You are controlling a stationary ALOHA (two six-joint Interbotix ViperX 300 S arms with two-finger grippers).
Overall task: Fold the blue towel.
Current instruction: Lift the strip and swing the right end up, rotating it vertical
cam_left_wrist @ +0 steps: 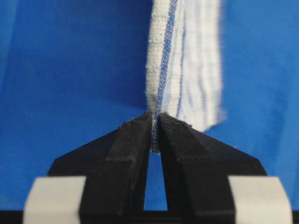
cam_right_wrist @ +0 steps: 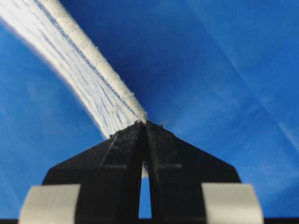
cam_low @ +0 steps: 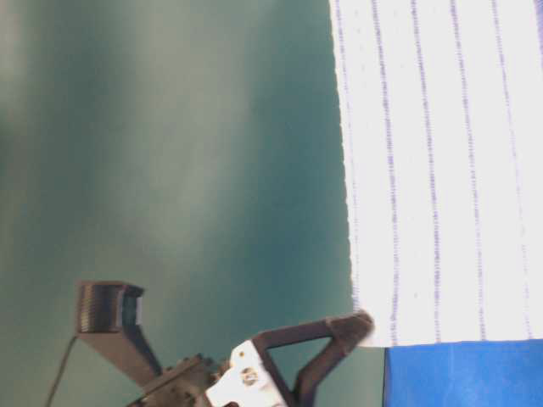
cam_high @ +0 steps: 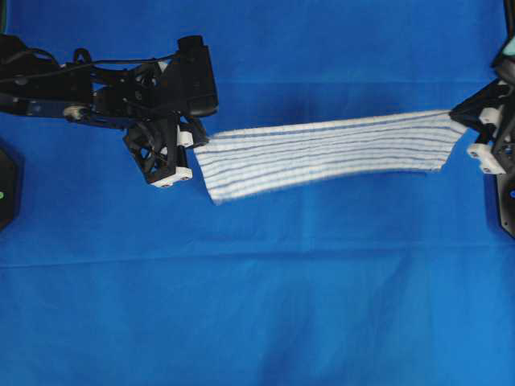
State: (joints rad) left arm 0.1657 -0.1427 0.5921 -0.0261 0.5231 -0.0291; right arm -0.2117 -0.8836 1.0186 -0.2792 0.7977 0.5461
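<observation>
The blue towel (cam_high: 326,153), white with thin blue stripes, hangs stretched in the air between both grippers above the blue table cover. My left gripper (cam_high: 195,143) is shut on its left end; in the left wrist view the towel's hem (cam_left_wrist: 161,70) runs straight into the closed jaws of that gripper (cam_left_wrist: 155,122). My right gripper (cam_high: 460,115) is shut on the right end, and in the right wrist view the towel (cam_right_wrist: 84,70) leads away up and to the left from the gripper (cam_right_wrist: 144,124). The table-level view shows the towel (cam_low: 441,170) hanging as a flat sheet.
The plain blue table cover (cam_high: 257,305) spreads under everything, with light creases. The left arm's black links (cam_high: 96,80) reach in from the left edge. A black base piece (cam_high: 6,185) sits at the far left and another (cam_high: 507,201) at the far right.
</observation>
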